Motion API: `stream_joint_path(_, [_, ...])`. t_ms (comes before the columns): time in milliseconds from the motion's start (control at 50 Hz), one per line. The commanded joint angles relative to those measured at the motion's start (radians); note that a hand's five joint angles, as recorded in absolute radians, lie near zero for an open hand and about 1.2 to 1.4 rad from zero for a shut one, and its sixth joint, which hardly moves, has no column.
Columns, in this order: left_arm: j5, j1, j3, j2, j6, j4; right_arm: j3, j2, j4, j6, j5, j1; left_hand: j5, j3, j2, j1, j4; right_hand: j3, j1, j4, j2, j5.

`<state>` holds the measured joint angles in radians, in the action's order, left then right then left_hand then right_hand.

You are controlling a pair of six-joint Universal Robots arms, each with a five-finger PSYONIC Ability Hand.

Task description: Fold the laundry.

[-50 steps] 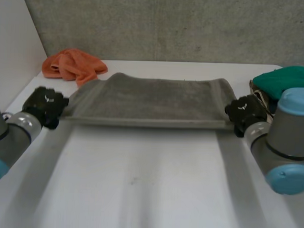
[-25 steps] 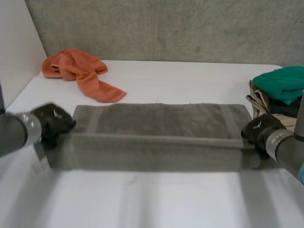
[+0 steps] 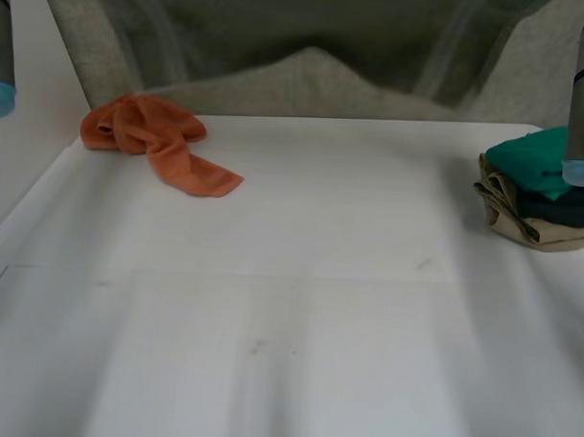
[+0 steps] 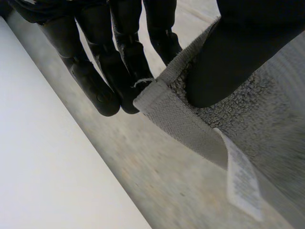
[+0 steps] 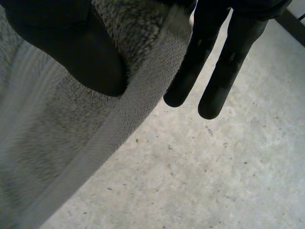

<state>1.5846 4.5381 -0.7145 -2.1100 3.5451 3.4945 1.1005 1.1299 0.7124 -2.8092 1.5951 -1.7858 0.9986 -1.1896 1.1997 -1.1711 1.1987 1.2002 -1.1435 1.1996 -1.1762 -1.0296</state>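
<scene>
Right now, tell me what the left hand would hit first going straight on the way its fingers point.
The left hand pinches a corner of the towel; past that, its fingers point at the grey concrete wall, with nothing between as far as the view shows. How far off is unclear.

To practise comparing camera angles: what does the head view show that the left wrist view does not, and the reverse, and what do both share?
Head view: an orange cloth near the white table's far left corner, and a stack of folded clothes, green on top, at its right edge. Left wrist view: the left hand pinching a corner of the grey towel between thumb and fingers, and a white label at the hem. Shared: the grey towel, held up above the table.
</scene>
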Motion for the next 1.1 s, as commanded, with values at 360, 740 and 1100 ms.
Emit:
stream_joint_path(360, [-0.15,0.009,-0.733,0.015,0.227,-0.02,0.32,-0.116,-0.401,0.08,-0.093,0.02,0.223,-0.207,0.197,-0.225,0.198,0.196,-0.253,0.197,-0.22,-0.192])
stream_joint_path(740, [-0.222,0.073,-1.062,0.36,0.656,-0.82,0.498,0.126,-1.11,0.732,-0.121,0.154,0.223,-0.207,0.197,-0.225,0.198,0.196,-0.253,0.197,-0.22,-0.192])
stream_joint_path(1100, [-0.098,-0.045,-0.56,0.053,0.425,-0.522,0.283,-0.107,-0.78,0.429,-0.081,0.066,0.223,-0.207,0.197,-0.225,0.198,0.196,-0.253,0.197,-0.22,-0.192])
